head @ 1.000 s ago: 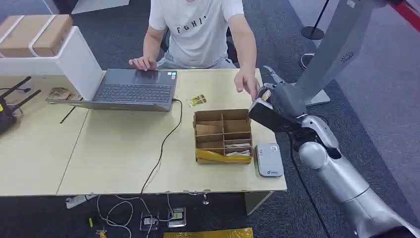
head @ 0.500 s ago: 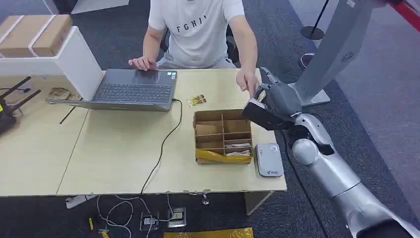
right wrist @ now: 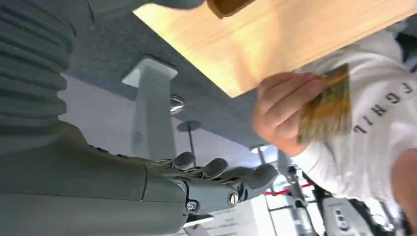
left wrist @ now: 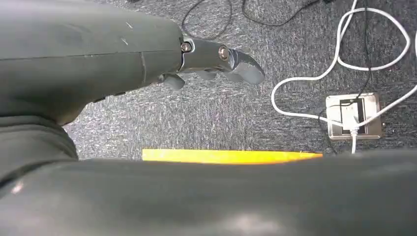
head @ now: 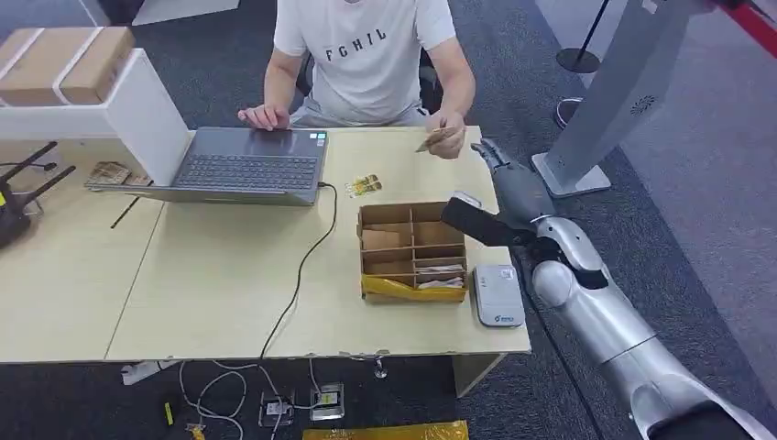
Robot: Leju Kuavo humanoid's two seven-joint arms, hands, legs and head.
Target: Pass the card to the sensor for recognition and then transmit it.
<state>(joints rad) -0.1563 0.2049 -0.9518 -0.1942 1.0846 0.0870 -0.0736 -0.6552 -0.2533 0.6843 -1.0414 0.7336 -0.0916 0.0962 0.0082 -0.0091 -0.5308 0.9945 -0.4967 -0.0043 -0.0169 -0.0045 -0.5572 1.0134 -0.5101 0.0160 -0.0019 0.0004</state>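
Observation:
A person's hand (head: 448, 142) holds the yellowish card (head: 429, 140) above the far right of the table, just beyond my right hand (head: 513, 183). My right hand is stretched out with fingers apart and nothing in it, over the table's right edge beside the cardboard divider box (head: 412, 249). The right wrist view shows the same card (right wrist: 327, 103) pinched in the person's fingers, apart from my right hand (right wrist: 216, 184). The white card sensor (head: 497, 294) lies flat near the front right corner. My left hand (left wrist: 216, 56) hangs over the floor, holding nothing.
An open laptop (head: 247, 165) sits at the back with its cable running across the wooden table (head: 211, 293). Small yellow cards (head: 364, 186) lie behind the box. A white stand base (head: 568, 174) is to the right. A power strip (left wrist: 354, 115) and cables lie on the floor.
The person took the card out of my right hand and raised it toward themselves. My right hand's fingers straightened out and it dropped slightly, now holding nothing.

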